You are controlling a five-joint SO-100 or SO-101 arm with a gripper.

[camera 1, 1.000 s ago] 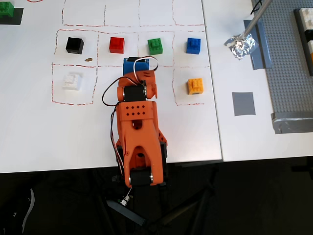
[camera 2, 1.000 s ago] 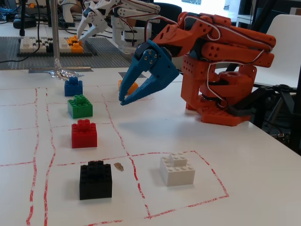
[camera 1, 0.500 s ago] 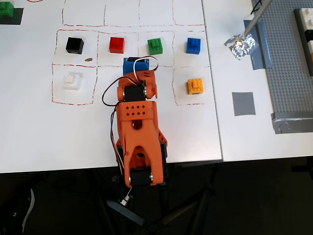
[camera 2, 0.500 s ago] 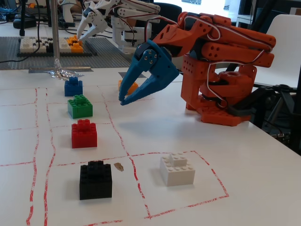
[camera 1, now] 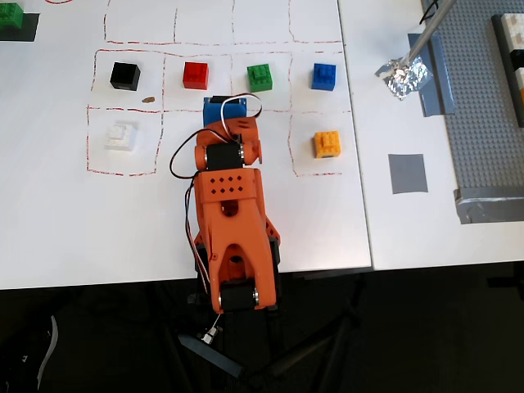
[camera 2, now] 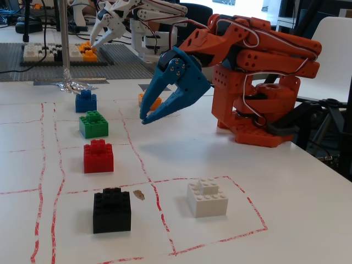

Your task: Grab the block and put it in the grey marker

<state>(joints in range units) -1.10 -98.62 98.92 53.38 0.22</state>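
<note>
The white bench (camera 1: 49,205) fills most of the overhead view, marked with red dashed squares, and the one orange arm (camera 1: 233,221) reaches up from the lower middle of that frame. Its blue gripper (camera 2: 144,117) hangs above the bench near the centre of the fixed view, fingers (camera 2: 155,91) shut and grasping nothing, well short of any brick. At the right edge of the overhead view lies one large grey studded baseplate (camera 1: 487,106); just left of it, at mid-right, sits the single grey marker (camera 1: 407,173), flat and bare. Six loose bricks lie in the squares, one of each colour: black (camera 1: 125,75), green (camera 1: 260,77), blue (camera 1: 324,76), orange (camera 1: 327,143), white (camera 1: 121,135), and the block (camera 1: 196,74), red, in the upper row left of centre, between black and green. In the fixed view the block (camera 2: 98,156) stands upright at left, apart from its neighbours. It looks a light, rigid plastic cube with smooth, likely slippery sides; the fingers should probably close across two opposite flat side walls, below the studs.
</note>
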